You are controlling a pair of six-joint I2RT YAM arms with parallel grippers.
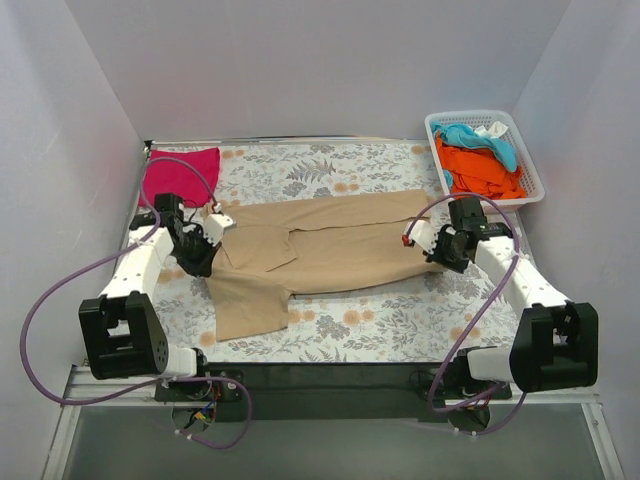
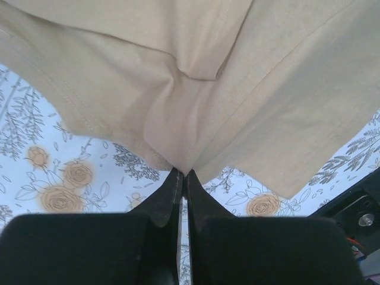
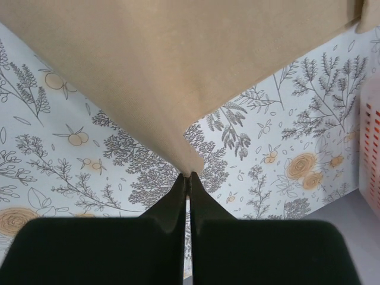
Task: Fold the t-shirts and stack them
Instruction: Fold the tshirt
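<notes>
Tan t-shirt [image 1: 340, 245], pinched by left gripper [image 2: 183, 173], right gripper [image 3: 189, 174]

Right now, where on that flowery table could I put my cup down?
Two bare strips: a far one behind the tan shirt, between the magenta shirt and the basket; a near one between the tan shirt and the table edge. The tan shirt's ends are crowded by the left arm and right arm.
</notes>
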